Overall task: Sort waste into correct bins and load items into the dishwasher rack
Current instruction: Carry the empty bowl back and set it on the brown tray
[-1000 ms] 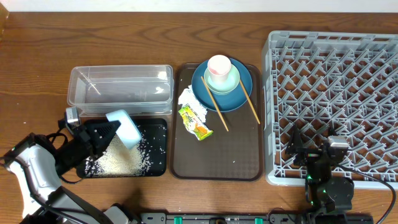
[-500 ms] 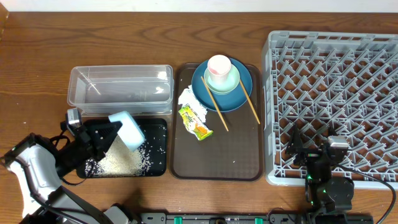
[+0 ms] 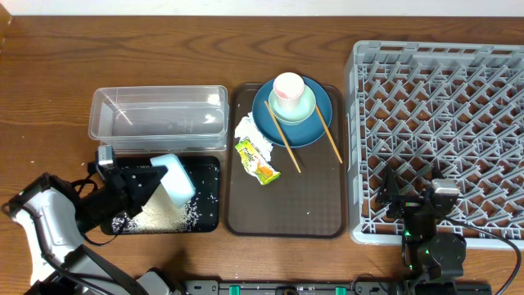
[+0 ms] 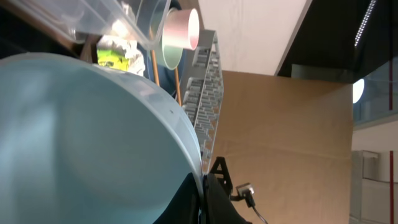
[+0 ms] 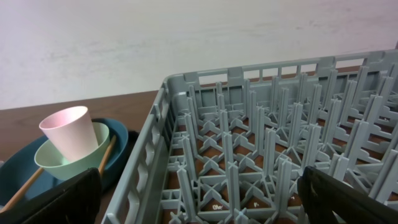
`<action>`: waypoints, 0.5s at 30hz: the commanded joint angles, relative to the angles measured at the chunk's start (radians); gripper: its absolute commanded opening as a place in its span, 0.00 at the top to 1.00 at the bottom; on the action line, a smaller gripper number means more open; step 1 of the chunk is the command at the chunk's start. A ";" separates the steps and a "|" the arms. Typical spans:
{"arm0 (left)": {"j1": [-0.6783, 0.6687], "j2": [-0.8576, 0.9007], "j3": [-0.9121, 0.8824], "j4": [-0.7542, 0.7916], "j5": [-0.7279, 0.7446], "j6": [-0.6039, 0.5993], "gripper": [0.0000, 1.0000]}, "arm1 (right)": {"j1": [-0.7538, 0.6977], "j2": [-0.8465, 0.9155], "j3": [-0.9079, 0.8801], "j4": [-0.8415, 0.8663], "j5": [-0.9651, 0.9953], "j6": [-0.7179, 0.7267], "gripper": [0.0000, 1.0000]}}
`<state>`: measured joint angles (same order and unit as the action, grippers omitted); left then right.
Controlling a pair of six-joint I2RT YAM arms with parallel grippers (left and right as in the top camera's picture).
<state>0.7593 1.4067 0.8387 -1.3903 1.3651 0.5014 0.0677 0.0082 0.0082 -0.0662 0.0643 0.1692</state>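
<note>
Rice (image 3: 160, 215) in black tray (image 3: 210, 174) left of brown tray (image 3: 286, 209). Left gripper (image 3: 154, 176) clamps pale bowl (image 3: 176, 180); right gripper (image 3: 416, 197) jaws apart. Wrapper (image 3: 256, 160), tissue (image 3: 248, 131), plate (image 3: 318, 123) unsorted on brown tray.

Legible text, labels, brands, numbers: none.
Item: snack wrapper (image 3: 257, 160), lying on the brown serving tray (image 3: 286, 209). It has yellow-green-orange printing with possible lettering, too small and blurred to read in the overhead view. The left wrist view shows it only as a bright yellow-green patch (image 4: 115, 55), equally unreadable.
</note>
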 commanded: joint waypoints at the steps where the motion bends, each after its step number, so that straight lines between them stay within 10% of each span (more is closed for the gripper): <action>1: -0.020 -0.011 -0.003 -0.019 -0.013 0.010 0.94 | 0.011 -0.002 -0.003 -0.002 0.010 0.010 0.01; 15: -0.230 -0.173 0.033 -0.005 -0.018 -0.060 0.94 | 0.011 -0.002 -0.003 -0.002 0.010 0.010 0.01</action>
<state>0.5644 1.2678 0.8398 -1.4033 1.3537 0.4847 0.0677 0.0082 0.0082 -0.0662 0.0643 0.1692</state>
